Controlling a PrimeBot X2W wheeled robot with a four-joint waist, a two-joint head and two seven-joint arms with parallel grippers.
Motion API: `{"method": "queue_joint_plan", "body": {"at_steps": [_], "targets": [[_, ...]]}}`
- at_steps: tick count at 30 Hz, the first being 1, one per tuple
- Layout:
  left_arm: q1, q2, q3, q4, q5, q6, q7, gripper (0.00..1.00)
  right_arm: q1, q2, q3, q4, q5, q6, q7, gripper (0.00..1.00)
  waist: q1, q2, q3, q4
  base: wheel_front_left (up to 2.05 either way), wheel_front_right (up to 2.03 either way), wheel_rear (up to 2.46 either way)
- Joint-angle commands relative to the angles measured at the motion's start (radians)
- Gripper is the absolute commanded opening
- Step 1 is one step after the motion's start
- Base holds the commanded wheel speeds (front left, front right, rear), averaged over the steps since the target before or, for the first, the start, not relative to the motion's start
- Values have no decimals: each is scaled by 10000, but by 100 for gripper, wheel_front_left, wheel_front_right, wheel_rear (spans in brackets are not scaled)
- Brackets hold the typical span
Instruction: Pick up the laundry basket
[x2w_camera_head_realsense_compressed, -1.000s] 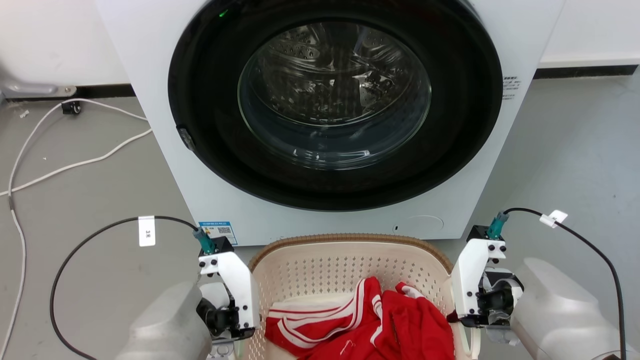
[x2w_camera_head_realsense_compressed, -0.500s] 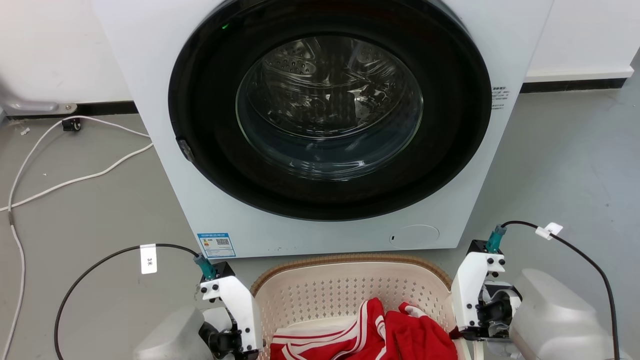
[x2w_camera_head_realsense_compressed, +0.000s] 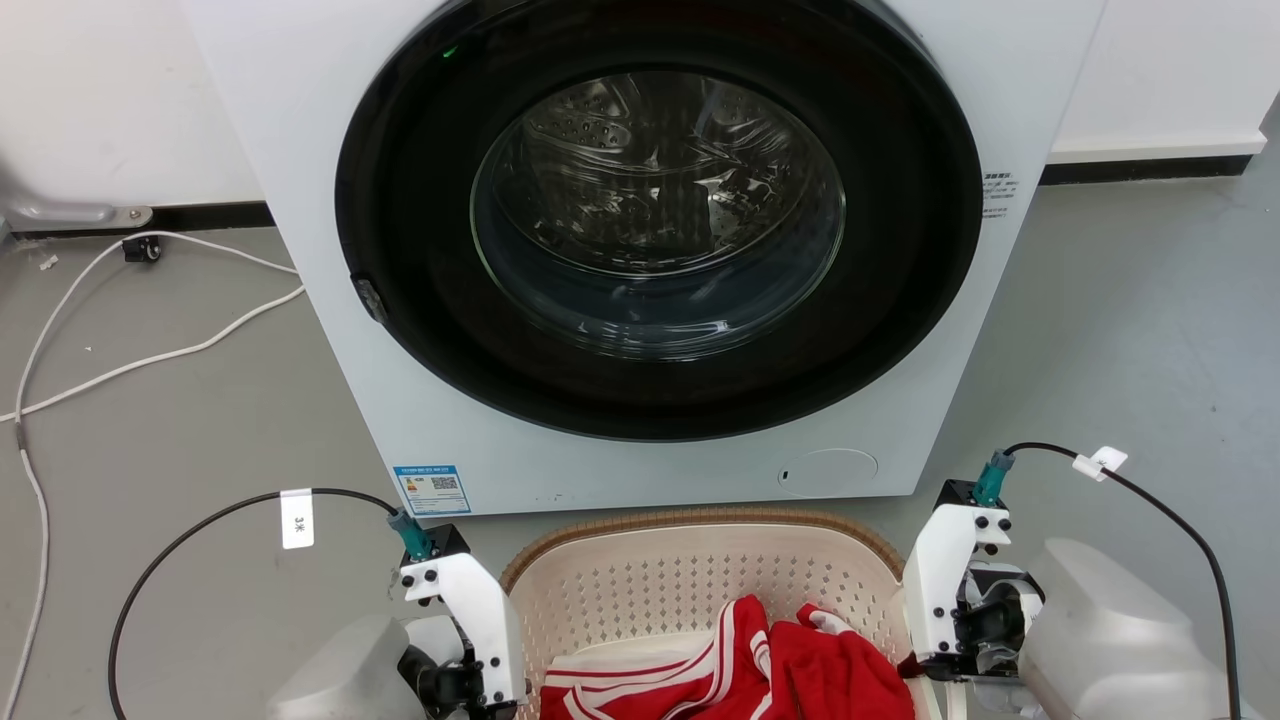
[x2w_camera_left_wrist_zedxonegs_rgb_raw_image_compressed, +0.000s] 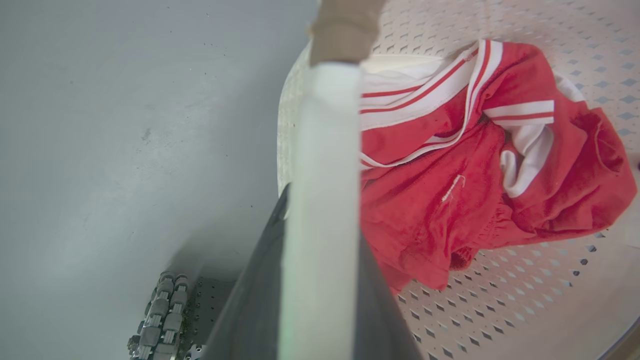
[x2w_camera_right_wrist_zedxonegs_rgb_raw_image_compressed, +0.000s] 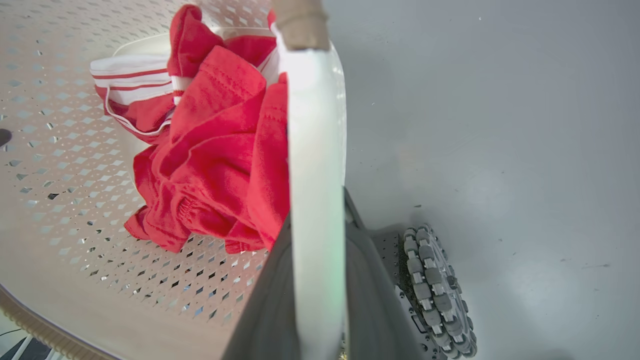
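Two grips set: left claw (x2w_camera_left_wrist_zedxonegs_rgb_raw_image_compressed: 322, 225) and right claw (x2w_camera_right_wrist_zedxonegs_rgb_raw_image_compressed: 317, 215) each pinch a handle (x2w_camera_left_wrist_zedxonegs_rgb_raw_image_compressed: 325, 150) of the laundry basket (x2w_camera_head_realsense_compressed: 700, 522); next I'd lift level.

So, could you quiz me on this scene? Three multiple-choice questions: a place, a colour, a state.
1. Where is the laundry basket relative to the washing machine? A on top; B in front; C inside.
2. What colour is the clothing in it? A blue; B green; C red and white.
3. What are the left gripper and right gripper doing? A shut on the white handles; B hanging open; C holding clothing.
Answers: B, it stands at the machine's front; C, red cloth, white stripes; A, each wrist view shows a handle clamped.
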Motion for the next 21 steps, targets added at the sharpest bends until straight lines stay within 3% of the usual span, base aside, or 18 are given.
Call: {"method": "queue_joint_plan", "body": {"at_steps": [1, 21], "targets": [[-2, -277, 30, -184, -153, -133, -65, 0, 140, 329, -66, -93, 50, 53, 25, 0, 0, 0, 11, 2, 0, 0, 0], [-53, -290, -176, -123, -337, -133, -199, 0, 120, 302, -226, -85, -153, 53, 144, 0, 0, 0, 35, -9, 0, 0, 0]]}}
